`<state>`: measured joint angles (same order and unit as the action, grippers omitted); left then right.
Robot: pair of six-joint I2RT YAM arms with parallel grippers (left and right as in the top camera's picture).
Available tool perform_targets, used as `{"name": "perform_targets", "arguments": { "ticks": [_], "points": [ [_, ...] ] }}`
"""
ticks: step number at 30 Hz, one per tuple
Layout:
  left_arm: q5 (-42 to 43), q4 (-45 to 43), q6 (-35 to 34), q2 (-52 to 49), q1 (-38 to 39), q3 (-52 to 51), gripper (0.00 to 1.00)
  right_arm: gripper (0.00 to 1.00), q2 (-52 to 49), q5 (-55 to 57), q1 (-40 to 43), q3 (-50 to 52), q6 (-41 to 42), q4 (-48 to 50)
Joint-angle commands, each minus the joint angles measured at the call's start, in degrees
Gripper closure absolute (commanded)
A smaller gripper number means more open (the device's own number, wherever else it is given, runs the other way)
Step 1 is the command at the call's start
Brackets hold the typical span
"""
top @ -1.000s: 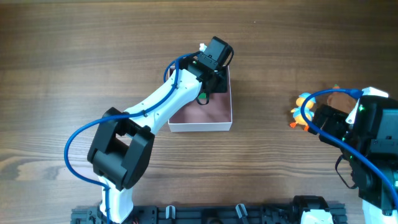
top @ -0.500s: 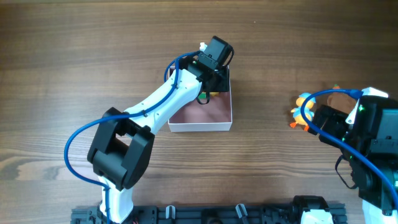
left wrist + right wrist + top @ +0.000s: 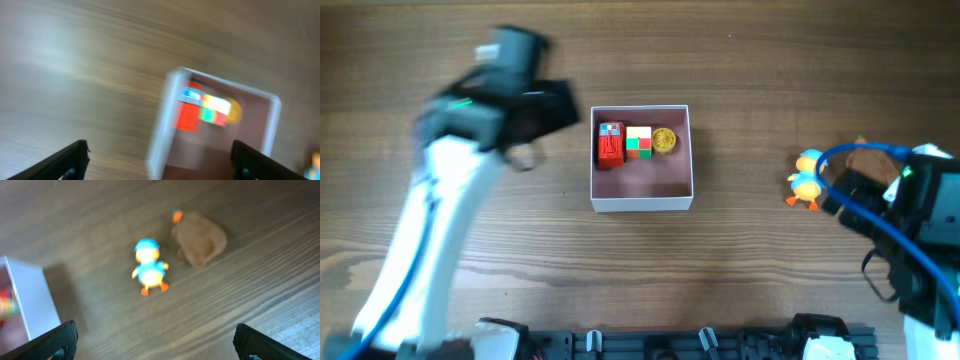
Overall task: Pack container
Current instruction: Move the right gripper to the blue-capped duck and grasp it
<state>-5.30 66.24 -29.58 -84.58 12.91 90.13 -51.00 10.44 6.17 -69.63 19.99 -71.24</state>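
The container is a square white-walled box with a dusty-pink inside at the table's middle. Along its far side lie a red toy, a multicoloured cube and a small yellow round thing. It also shows blurred in the left wrist view and at the left edge of the right wrist view. My left gripper is open and empty, left of the container. My right gripper is open and empty, near a blue-and-yellow duck toy and a brown toy.
The duck toy and the brown toy lie on the wood table right of the container, partly under my right arm. A black rail runs along the front edge.
My left arm has swung out of the container, away to the left, leaving the toys inside uncovered. The right arm has barely moved.
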Motion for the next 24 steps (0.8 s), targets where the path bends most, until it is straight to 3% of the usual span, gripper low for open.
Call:
{"name": "perform_targets", "arguments": {
  "ticks": [1,4,7,24],
  "points": [
    [0.33,4.70,-1.09,4.92,-9.55,0.35,0.04,0.00,-5.81,-4.44,6.93,-3.02,-1.25,2.29],
    [3.48,7.48,-0.61,5.55,-15.37,0.13,0.03,0.00,-12.98,-12.20,11.61,-4.24,-7.69,3.78],
    [3.30,6.75,-0.22,5.09,-16.94,-1.09,0.03,0.00,-19.82,-9.29,12.81,-4.20,-5.53,4.04],
    [4.22,-13.46,6.95,4.63,-16.20,-24.81,0.03,0.01,-41.94,-8.79,5.88,-1.49,-11.52,12.15]
  ]
}}
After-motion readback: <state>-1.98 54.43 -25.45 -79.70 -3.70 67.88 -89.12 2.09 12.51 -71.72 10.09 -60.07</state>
